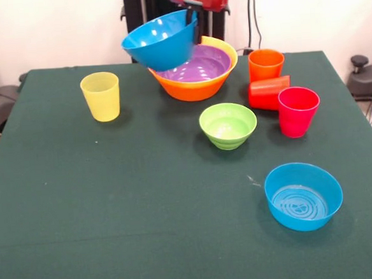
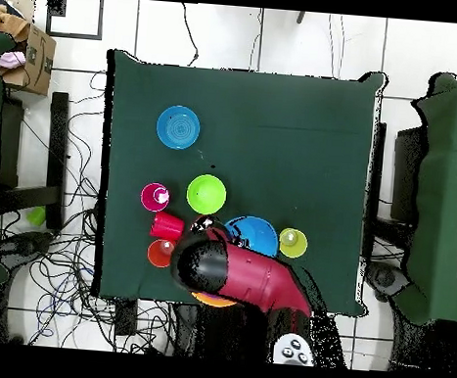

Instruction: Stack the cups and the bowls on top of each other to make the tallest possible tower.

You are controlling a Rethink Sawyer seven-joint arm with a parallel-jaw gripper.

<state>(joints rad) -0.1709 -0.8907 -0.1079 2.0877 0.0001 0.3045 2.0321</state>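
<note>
Glossy plastic is what all these things are made of, so I judge them light, stiff and rather slippery. My pincer (image 1: 194,16) is clenched on the rim of one blue bowl (image 1: 161,40) and holds it in the air, tilted, with the opening turned up and toward the left. It hangs just above the near-left edge of the nested bowls: a purple bowl (image 1: 201,66) sitting inside the big yellow-orange bowl (image 1: 195,88) at the far middle of the table (image 1: 146,212).

I have only the thin wall at one side, so the bowl will probably swing or slip if I move fast; a rim hold like this needs slow motion. From above, my arm covers this hold, so I cannot check it there.

The other things wait on the table: the light green bowl (image 1: 228,125) near the middle, the second blue bowl (image 1: 303,196) at the near side, well apart from the rest. The yellow cup (image 1: 100,96) stands alone. The orange cup (image 1: 266,65) stands upright, the red cup (image 1: 269,93) seems to lie on its side beside it, and the pink cup (image 1: 298,110) stands just before them. Cups are narrow, so I would take them by the rim wall also.
</note>
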